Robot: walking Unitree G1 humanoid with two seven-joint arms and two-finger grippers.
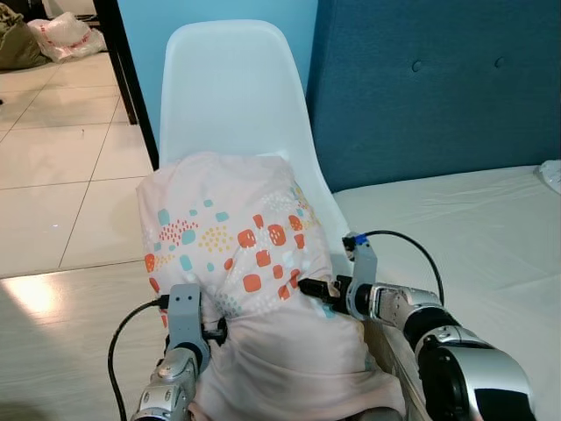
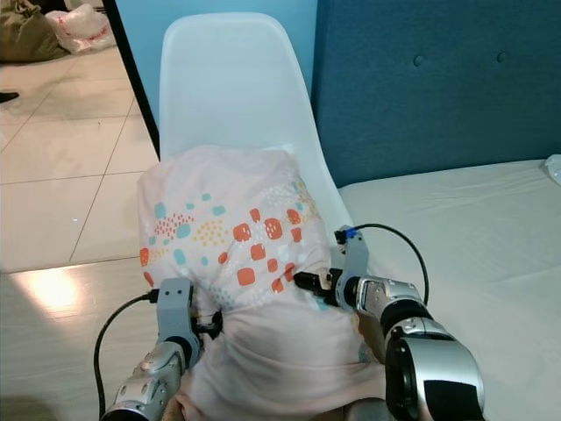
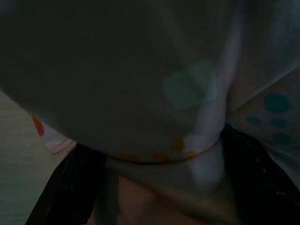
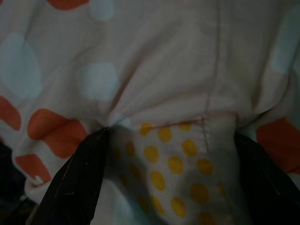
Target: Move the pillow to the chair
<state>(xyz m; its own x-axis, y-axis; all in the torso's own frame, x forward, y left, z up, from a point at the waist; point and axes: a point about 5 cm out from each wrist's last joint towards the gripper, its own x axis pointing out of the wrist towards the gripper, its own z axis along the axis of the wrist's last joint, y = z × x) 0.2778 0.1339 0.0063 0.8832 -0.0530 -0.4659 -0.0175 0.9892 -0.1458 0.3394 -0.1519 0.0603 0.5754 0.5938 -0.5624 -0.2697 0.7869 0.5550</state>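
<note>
Between my two hands sits the pillow (image 1: 237,263), pale pink with orange, teal and yellow spots, resting on the seat of the white chair (image 1: 232,88) and leaning toward its backrest. My left hand (image 1: 210,331) pinches the pillow's lower left side; in the left wrist view its fingers (image 3: 70,187) are dark shapes on both sides of a bunched fold of fabric, so they are clamped on cloth, not spread. My right hand (image 1: 308,288) grips the pillow's right flank at mid height; the right wrist view has both black fingers (image 4: 77,178) flanking a gathered patch of yellow-dotted fabric, pressed into it. Both hands are closed on the pillow cover.

No brand, label or readable writing on the pillow, chair or arms.

Pose: both silver forearms reach forward and up from the bottom of the head views, left arm lower and nearer the floor side, right arm a bit higher, wrist bent inward toward the pillow. A black cable (image 1: 118,342) loops off the left wrist, another black cable (image 1: 412,246) arcs over the right wrist.

Just right of the chair is a bed (image 1: 465,228) with a white sheet and a blue tufted headboard (image 1: 438,88). Left is a pale tiled floor (image 1: 61,175), with bags (image 1: 61,35) far back.
</note>
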